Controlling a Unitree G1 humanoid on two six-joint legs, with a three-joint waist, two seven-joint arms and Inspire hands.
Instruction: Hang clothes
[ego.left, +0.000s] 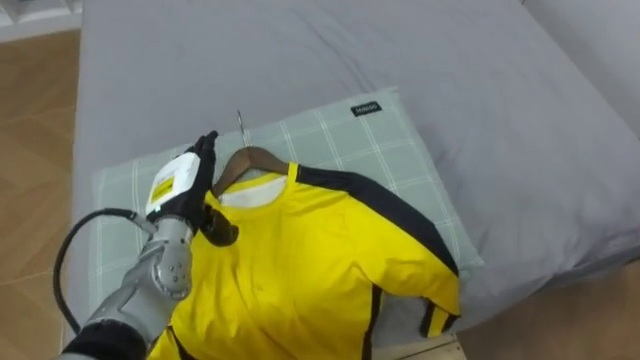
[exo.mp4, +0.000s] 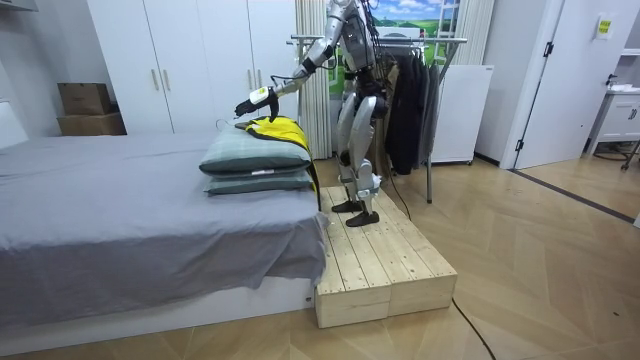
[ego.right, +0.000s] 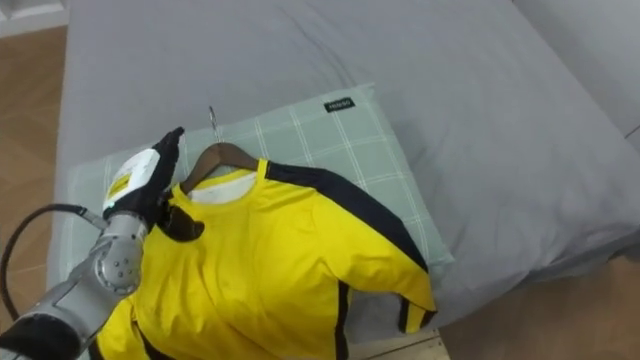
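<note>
Left hand (ego.left: 188, 195) against wooden hanger (ego.left: 252, 156), open, holding nothing. Yellow shirt (ego.left: 300, 270): light, limp, likely slippery; best gripped at hanger's neck.

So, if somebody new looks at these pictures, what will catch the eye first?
First the bright yellow shirt with black stripes, on a wooden hanger, lying on the green checked pillow on the grey bed. Next the robot's left hand, at the hanger's arm beside the collar. The room view shows the robot on a wooden platform, a clothes rack behind it.
</note>
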